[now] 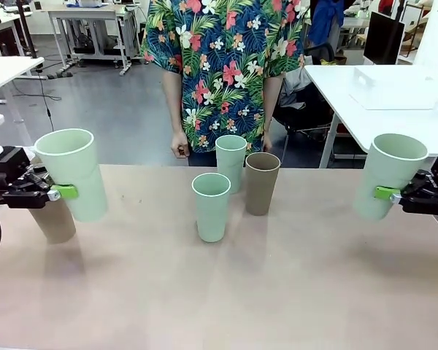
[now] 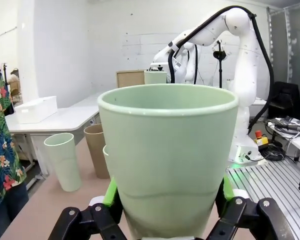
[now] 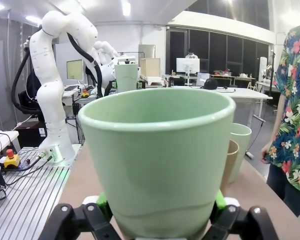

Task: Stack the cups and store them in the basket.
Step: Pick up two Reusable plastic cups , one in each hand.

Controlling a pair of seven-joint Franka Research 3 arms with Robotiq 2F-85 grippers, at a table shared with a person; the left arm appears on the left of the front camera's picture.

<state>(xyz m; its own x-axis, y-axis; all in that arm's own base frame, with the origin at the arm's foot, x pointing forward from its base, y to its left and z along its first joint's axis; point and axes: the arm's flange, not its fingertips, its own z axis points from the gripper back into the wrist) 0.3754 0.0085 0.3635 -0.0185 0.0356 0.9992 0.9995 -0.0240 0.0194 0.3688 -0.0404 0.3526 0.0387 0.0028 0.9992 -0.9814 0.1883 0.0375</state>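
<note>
The broad beige table [image 1: 226, 292] carries four free tumblers. A tall tapered pale mint green matte cup [image 1: 211, 206], a second mint cup [image 1: 231, 162] and a tan brown cup [image 1: 262, 182] cluster toward the middle of the far edge. Another tan cup [image 1: 53, 222] stands at the left edge. Just in front of it the left gripper [image 1: 66, 192] clamps a held mint cup [image 1: 71, 168]; at the right edge the right gripper [image 1: 386, 192] clamps its twin [image 1: 390, 171]. Likely risks: a held cup meets a standing rim off-axis and topples it, or the left one clips the tan cup beside it. Every cup points mouth up, long axis near vertical, the held pair leaning slightly outward.
</note>
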